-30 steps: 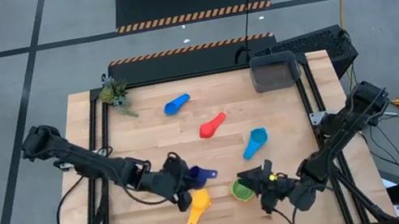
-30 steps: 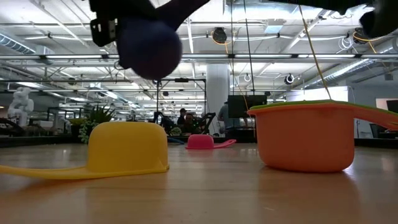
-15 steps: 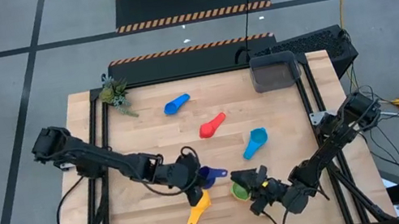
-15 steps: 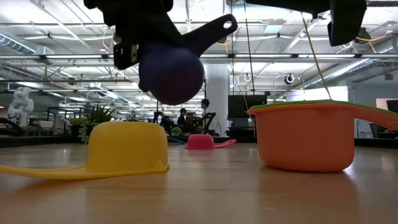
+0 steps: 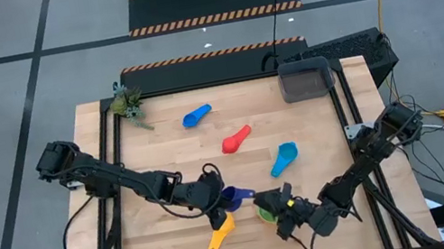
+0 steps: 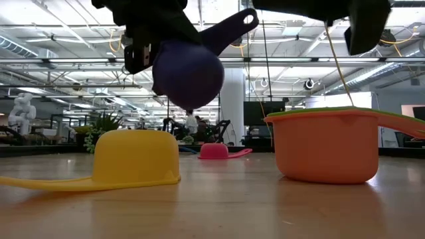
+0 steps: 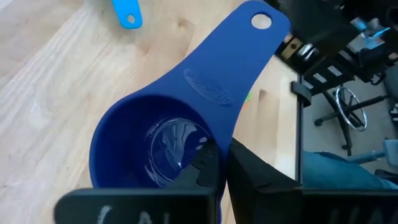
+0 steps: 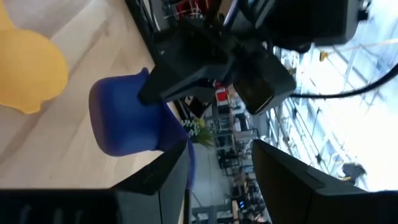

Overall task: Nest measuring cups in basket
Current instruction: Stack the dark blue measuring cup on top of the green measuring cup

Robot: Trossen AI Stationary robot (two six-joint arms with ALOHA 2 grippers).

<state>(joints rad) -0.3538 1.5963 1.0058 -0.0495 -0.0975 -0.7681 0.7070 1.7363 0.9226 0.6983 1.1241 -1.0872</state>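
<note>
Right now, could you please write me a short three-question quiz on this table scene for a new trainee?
1. True or false: the left gripper holds the navy cup clear of the table.
2. Which cup lies upside down on the wood? A) yellow cup B) red cup C) blue cup
3. Fill in: the green cup sits nested inside the ______ cup.

Key: 1 true; 2 A; 3 orange.
</note>
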